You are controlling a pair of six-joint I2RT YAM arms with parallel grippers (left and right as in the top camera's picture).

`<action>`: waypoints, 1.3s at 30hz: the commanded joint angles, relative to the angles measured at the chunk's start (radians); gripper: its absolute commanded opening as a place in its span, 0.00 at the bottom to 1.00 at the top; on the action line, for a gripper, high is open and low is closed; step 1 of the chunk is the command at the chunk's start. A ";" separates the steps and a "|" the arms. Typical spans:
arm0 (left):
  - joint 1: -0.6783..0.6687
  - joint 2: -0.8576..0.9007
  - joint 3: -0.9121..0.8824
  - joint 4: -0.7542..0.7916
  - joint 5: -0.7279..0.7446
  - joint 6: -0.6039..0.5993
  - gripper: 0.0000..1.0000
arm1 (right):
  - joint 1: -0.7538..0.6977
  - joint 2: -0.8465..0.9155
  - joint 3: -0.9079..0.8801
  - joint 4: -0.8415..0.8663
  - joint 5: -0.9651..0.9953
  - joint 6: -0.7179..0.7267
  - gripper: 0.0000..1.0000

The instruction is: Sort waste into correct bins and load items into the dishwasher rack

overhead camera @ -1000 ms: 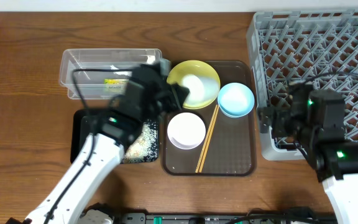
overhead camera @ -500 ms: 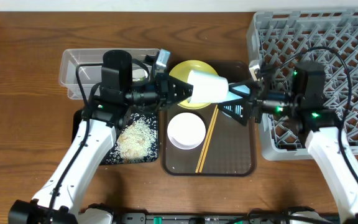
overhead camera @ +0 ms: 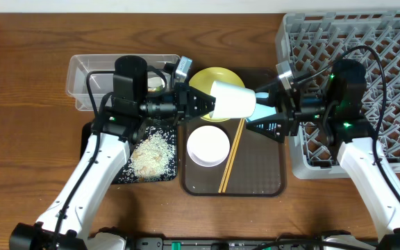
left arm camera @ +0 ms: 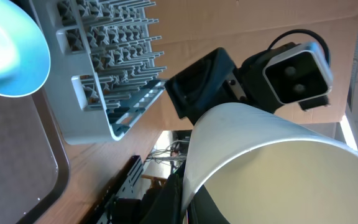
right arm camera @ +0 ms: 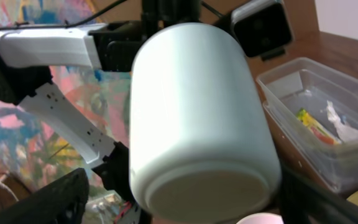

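Observation:
My left gripper (overhead camera: 203,104) is shut on the rim of the small pale cup (overhead camera: 231,101) and holds it on its side above the brown tray. In the left wrist view the gripper (left arm camera: 185,199) has one finger inside the cup (left arm camera: 272,168) and one outside. My right gripper (overhead camera: 262,111) is open, its fingers either side of the cup's base (right arm camera: 197,112). The yellow plate (overhead camera: 210,78), white bowl (overhead camera: 208,146) and chopsticks (overhead camera: 231,156) lie on the tray. The light blue bowl (left arm camera: 8,50) is mostly hidden under the right gripper in the overhead view.
The brown tray (overhead camera: 255,177) sits at centre. The grey rack (overhead camera: 367,48) stands at right. The clear tub (overhead camera: 92,73) holds the yellow-and-red wrapper (right arm camera: 319,127). The black tub (overhead camera: 87,149) holds the rice scraps (overhead camera: 150,154). The left arm crosses both tubs.
My left gripper lifted the cup off the yellow plate and turned it sideways toward the right. My right gripper swung left from the rack to the cup's base.

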 commanded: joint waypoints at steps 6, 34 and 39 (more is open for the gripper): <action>-0.024 0.000 0.011 0.003 0.008 0.002 0.06 | 0.032 -0.001 0.015 0.057 0.037 0.119 0.79; 0.269 -0.022 0.012 -0.129 -0.311 0.552 0.07 | -0.036 -0.002 0.016 -0.179 0.627 -0.037 0.18; 0.307 -0.105 0.014 -0.352 -0.602 0.734 0.07 | -0.064 -0.015 0.021 -0.292 0.677 -0.075 0.15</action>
